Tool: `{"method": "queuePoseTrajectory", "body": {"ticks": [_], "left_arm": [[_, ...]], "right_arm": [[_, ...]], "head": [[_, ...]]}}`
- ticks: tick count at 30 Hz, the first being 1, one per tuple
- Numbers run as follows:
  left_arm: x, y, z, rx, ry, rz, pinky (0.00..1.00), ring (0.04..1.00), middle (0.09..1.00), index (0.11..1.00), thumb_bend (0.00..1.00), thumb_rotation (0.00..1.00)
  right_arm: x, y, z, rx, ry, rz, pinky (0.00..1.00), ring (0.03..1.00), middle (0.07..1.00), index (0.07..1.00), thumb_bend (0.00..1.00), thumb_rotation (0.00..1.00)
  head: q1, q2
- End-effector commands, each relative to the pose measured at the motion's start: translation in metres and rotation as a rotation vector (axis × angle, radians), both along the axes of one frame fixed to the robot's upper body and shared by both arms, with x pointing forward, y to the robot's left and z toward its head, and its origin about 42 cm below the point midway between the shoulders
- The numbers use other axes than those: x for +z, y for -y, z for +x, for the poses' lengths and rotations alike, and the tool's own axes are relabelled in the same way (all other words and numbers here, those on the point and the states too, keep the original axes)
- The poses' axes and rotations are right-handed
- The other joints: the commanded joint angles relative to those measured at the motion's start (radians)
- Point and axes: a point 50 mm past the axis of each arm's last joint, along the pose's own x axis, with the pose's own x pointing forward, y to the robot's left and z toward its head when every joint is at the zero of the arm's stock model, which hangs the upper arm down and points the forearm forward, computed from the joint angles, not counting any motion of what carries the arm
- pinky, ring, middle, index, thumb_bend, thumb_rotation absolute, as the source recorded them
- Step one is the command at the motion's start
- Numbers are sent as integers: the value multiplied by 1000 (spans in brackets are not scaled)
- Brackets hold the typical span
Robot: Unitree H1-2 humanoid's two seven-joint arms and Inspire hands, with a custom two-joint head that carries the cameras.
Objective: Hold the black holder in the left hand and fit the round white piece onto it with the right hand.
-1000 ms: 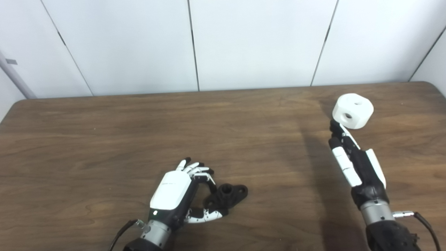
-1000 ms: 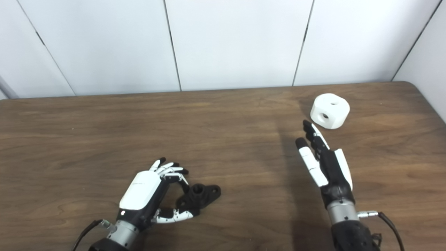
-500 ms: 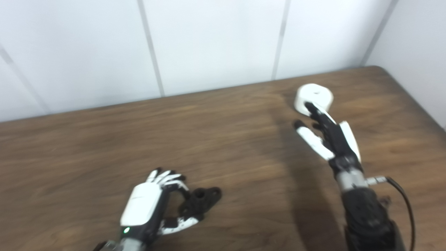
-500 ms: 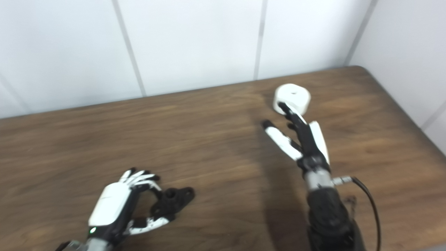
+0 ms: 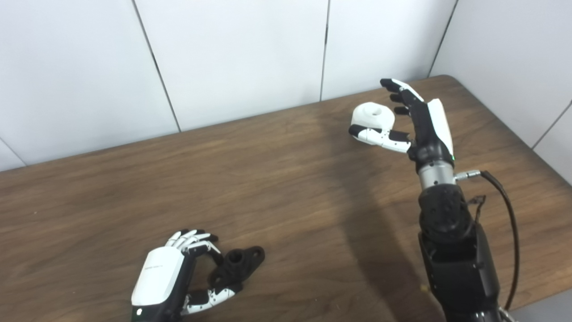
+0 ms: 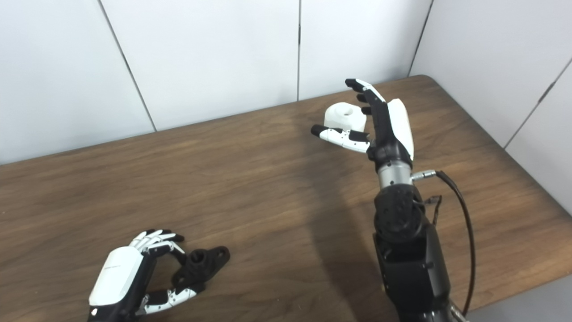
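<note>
The black holder point(image 5: 237, 264) lies on the wooden surface point(image 5: 277, 188) near its front edge, at the left. The left hand point(image 5: 167, 277) is curled around it, fingers point(image 5: 192, 237) arched over the far side and the thumb point(image 5: 210, 297) reaching along the near side; whether they press on the holder or only bracket it, I cannot tell. Holder and left hand sit as they did a second ago; their shift toward the lower left of the picture comes from the camera, which has swung to the right and now shows the surface's right corner and a side wall point(image 5: 514, 58).

The round white piece point(image 5: 372, 117) stands on the surface near the far right corner, its top hole facing up. A second ago the right hand point(image 5: 418, 120) was short of it, fingers stretched flat toward it. Now the hand has come up alongside the piece's right side, palm turned toward it. Its fingers point(image 5: 397, 87) are bent, arching to the left behind and above the piece, while the thumb point(image 5: 380, 136) crosses in front of the piece's near side. The hand is open and grips nothing yet. The right forearm point(image 5: 451, 250) climbs steeply from the bottom edge, a black cable point(image 5: 509, 223) looping off the wrist.
</note>
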Motion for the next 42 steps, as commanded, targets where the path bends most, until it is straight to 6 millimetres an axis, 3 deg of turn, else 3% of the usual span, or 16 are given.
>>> {"method": "queuePoseTrajectory", "body": {"ticks": [1,6,8,14,29,36,42], "left_arm": [[-6,-11,-3,4,-22,47,896,831,748,485,520,44],[-7,-13,-2,9,-26,50,893,831,748,485,520,43],[-7,-13,-1,10,-26,51,893,831,748,485,520,43],[-7,-12,-1,10,-29,50,895,833,747,485,520,43],[-9,-12,-1,11,-37,55,894,833,755,485,520,43],[-10,-12,-2,11,-42,51,898,838,757,485,519,43],[-9,-13,-2,13,-36,56,901,836,755,486,520,43]], "right_arm": [[23,3,10,-7,64,-72,831,893,892,817,857,304],[30,16,27,-13,11,-155,983,983,955,821,902,313],[34,21,35,-14,-8,-173,996,996,972,817,919,308],[46,41,57,-42,-101,-269,1000,1000,1000,799,996,266],[70,79,100,-96,-329,-439,1000,1000,1000,815,1000,291],[70,87,112,-104,-405,-497,1000,1000,1000,815,1000,291],[67,81,117,-87,-455,-519,1000,1000,1000,795,1000,298]], "head": [[-3,1],[-7,0],[-10,1],[-5,-3],[5,-5],[12,-8],[11,-7]]}}
